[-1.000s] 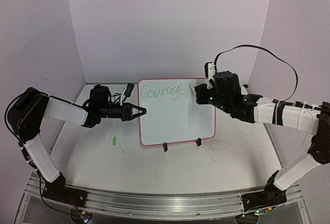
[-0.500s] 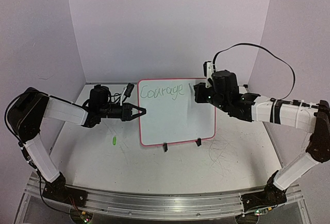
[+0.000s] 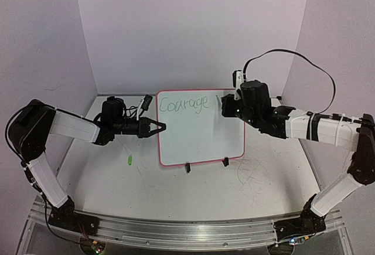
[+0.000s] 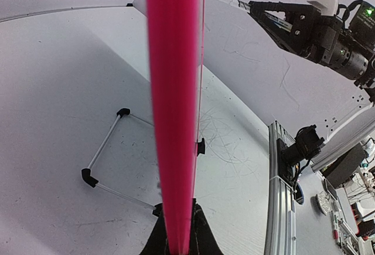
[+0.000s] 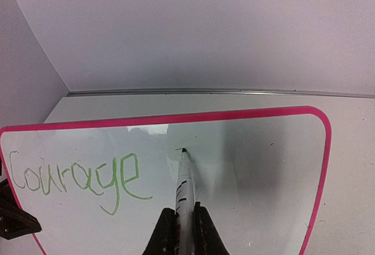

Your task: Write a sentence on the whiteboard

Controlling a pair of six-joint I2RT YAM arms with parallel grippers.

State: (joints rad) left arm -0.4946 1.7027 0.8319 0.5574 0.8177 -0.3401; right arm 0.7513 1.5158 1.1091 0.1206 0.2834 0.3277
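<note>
The whiteboard (image 3: 199, 135), white with a pink rim, stands tilted on two black clip feet at mid-table. My left gripper (image 3: 161, 127) is shut on its left rim; the left wrist view shows that rim (image 4: 173, 91) edge-on between the jaws of the left gripper (image 4: 179, 234). The sentence (image 3: 183, 104) reads "Courage" in green on the top line (image 5: 76, 179). My right gripper (image 3: 225, 107) (image 5: 185, 220) is shut on a white marker (image 5: 185, 187). The marker's tip (image 5: 184, 150) touches the board just right of the word, at a short green stroke.
A small green cap (image 3: 129, 160) lies on the table left of the board. Grey scribble marks (image 3: 252, 173) cover the tabletop to the front right. A wire stand (image 4: 105, 143) props the board from behind. Lilac walls close in the back and both sides.
My right gripper has barely moved along the board with the marker. The left gripper and the board have not moved.
</note>
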